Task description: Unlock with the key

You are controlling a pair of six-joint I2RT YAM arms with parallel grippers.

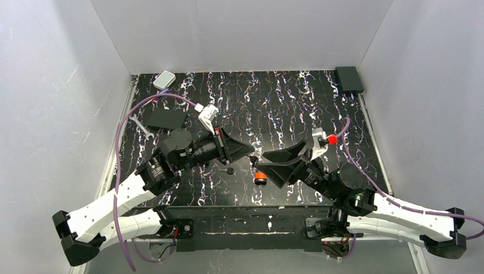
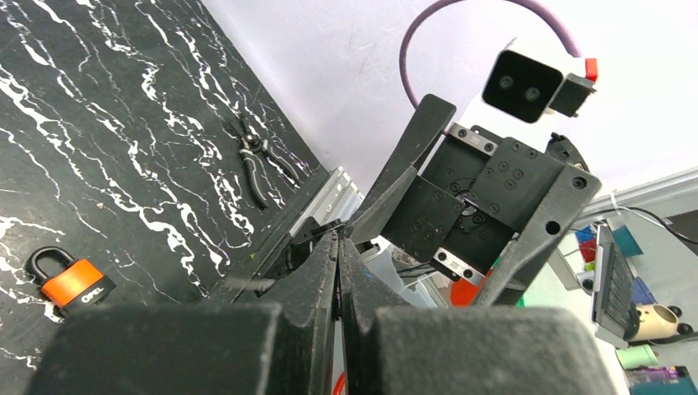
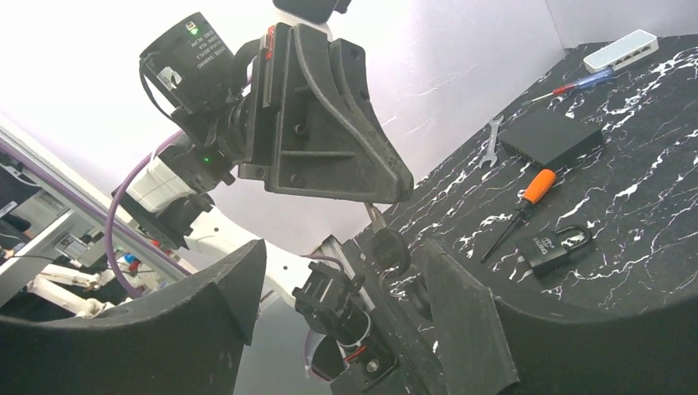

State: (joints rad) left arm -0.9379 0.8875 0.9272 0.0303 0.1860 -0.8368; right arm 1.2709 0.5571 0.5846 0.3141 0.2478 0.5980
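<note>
Right claw (image 3: pixel 342 251): spread wide, gripping nothing; its fingers (image 3: pixel 461 329) flank the key (image 3: pixel 388 245).
Left claw (image 3: pixel 387 193): pressed together, pinching the key's metal blade at its tip, centre of the right wrist view.
Key place: hangs under the left claw, inside the right claw's gap, nearer the right-hand finger; contact there unclear.
Key axis: near upright, blade up, black head down.

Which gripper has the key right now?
The left gripper, shut on the key by its metal blade; the right gripper stands open, holding nothing.
</note>
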